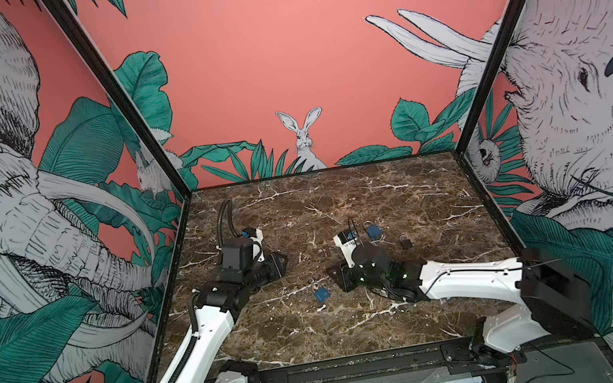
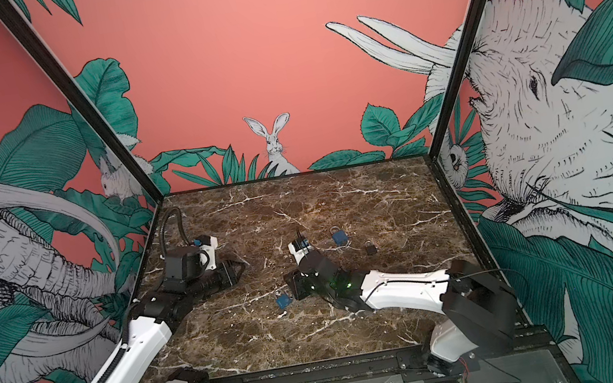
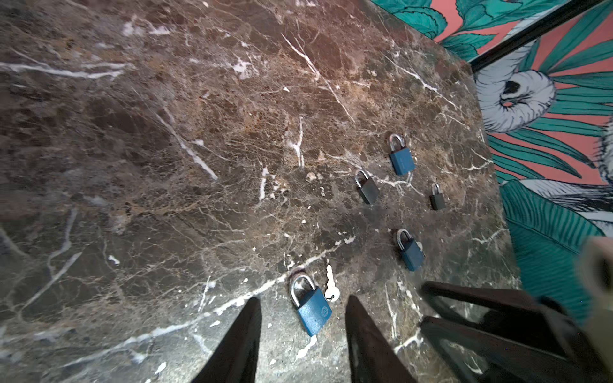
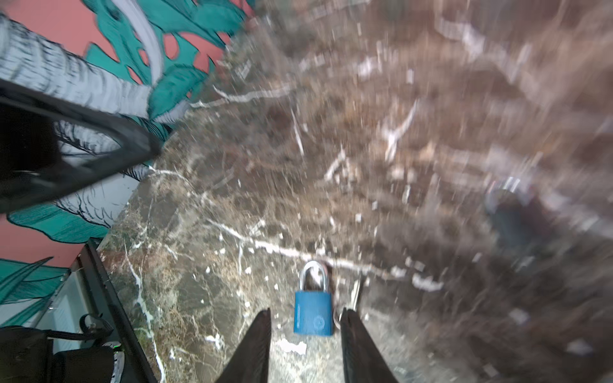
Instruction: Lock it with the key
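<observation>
Over on the left, the left hand [image 1: 280,265] hangs well above the marbled tabletop [image 1: 340,199], its fingers [image 3: 242,338] set a moderate gap apart with nothing between them, so it's empty and free to help. Moving towards the middle, here's what matters: the blue padlock [image 1: 321,295] lies flat on the tabletop, shackle seated in the body as far as I can tell. The key [image 3: 330,282] lies loose just beside it, blade running alongside the shackle, not in the lock. Just right of the pair comes the right hand [image 1: 335,278], aimed down at them, fingers parted and gripping nothing. In the right wrist view one fingertip [image 4: 353,335] sits close by the key's bow, though much of that view is smeared. My read is that the padlock is already locked and the key laid down, with the hands drawing away. Further right, a second blue padlock [image 1: 373,232] and a small black padlock [image 1: 405,242] lie well apart from the action and are best left alone.
</observation>
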`<state>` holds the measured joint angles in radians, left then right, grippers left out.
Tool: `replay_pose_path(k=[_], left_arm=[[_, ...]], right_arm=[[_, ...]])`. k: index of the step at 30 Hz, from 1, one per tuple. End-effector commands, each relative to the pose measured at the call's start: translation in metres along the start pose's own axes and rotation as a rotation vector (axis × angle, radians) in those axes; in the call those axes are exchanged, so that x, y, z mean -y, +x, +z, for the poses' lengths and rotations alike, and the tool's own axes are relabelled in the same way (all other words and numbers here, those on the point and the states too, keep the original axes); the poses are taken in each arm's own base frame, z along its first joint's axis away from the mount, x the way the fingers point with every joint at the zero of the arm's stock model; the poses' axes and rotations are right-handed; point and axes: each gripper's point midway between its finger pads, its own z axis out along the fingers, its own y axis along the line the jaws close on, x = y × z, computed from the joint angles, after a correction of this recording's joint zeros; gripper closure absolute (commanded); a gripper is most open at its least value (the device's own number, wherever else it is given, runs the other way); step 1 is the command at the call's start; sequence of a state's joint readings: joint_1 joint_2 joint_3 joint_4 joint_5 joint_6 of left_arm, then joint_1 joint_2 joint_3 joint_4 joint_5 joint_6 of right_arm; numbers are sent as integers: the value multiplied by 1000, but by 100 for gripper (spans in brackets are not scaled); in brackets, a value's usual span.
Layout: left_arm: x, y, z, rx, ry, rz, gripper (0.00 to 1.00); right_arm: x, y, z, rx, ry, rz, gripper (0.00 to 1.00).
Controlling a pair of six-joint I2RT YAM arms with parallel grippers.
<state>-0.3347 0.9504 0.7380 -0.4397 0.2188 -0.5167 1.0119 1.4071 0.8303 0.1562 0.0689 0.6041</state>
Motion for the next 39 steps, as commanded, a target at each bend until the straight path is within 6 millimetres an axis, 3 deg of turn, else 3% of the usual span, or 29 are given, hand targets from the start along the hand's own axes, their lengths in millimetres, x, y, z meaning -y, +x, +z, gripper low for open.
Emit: replay_pose_path(k=[1,7,8,10,13,18,25,29,33,39], left_arm=[[-9,-24,-12,99,-86,46,52],[-11,-49,-16,155,-151,108,46],[-12,-53,-16,163,-164,118,44],[-10,-63,-18,184,-180,146,39],[-17,-79,-23,242,-241,163,30],[-25,-108,-35,347,-341,232,12],[-52,-137,-55,477,-568,312,6],[-73,-143,-72,594,-711,358,5],[-95,-135,-76,669,-796,378,5],[-133,-115,-53,637,-858,349,5]], right_arm=[[11,-30,-25,31,89,-205,55],[49,-70,-48,64,174,-265,37],[60,-76,-53,76,197,-253,32],[81,-88,-64,113,238,-236,11],[112,-102,-81,163,335,-239,3],[163,-117,-114,237,535,-238,1],[219,-126,-158,358,747,-237,1],[266,-114,-173,356,871,-184,1],[314,-85,-177,302,972,-108,1],[352,-47,-165,277,1049,-120,0]])
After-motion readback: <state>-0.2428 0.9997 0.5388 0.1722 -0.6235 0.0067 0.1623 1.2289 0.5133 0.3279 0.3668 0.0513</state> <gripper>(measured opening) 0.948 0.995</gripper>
